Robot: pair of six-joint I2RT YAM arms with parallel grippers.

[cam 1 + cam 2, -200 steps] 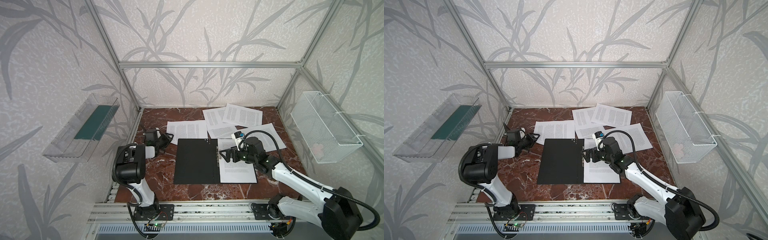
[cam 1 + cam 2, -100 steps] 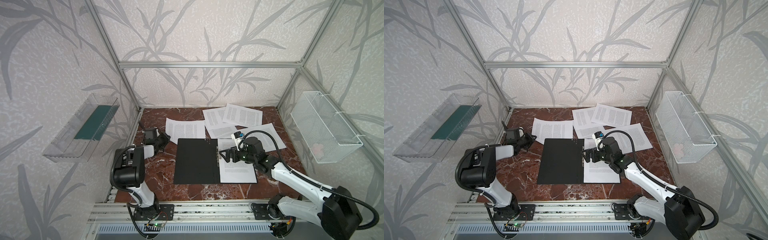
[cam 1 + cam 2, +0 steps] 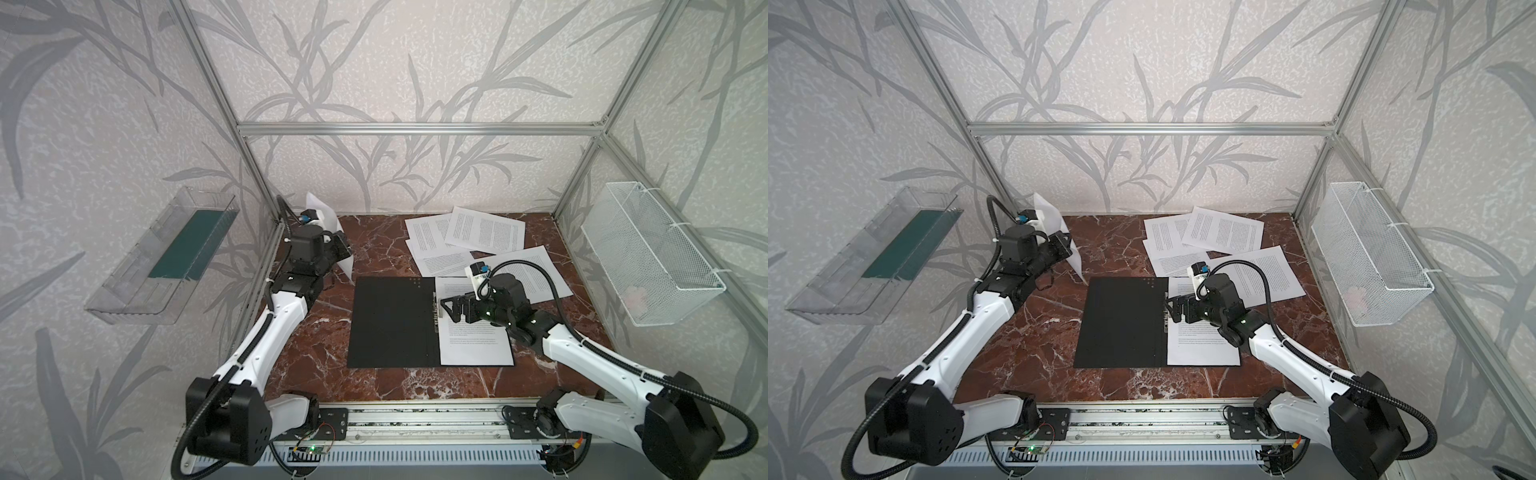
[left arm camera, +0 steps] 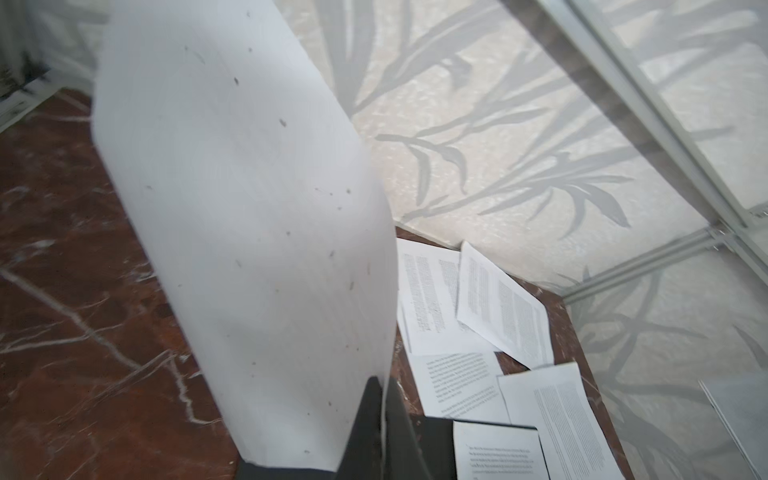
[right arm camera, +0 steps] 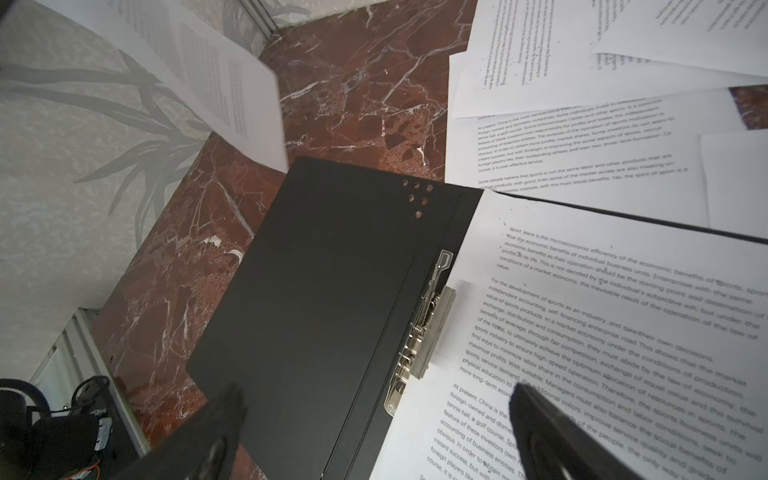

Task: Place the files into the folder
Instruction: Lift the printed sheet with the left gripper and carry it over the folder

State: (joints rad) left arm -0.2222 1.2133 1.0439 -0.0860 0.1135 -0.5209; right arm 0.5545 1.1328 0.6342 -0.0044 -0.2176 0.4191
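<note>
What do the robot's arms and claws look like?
The left arm and right arm have smooth white shells with chunky black joints. A ribbed black cable runs along each one. The left claw and right claw are black. A tiny green light glows near the right wrist.

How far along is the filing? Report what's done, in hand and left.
Done: the folder lies open, and one sheet rests on its right half beside the spine clip. In hand: the left gripper is shut on a lifted sheet; the right gripper hovers open over the clip. Left: four loose sheets on the table.
</note>
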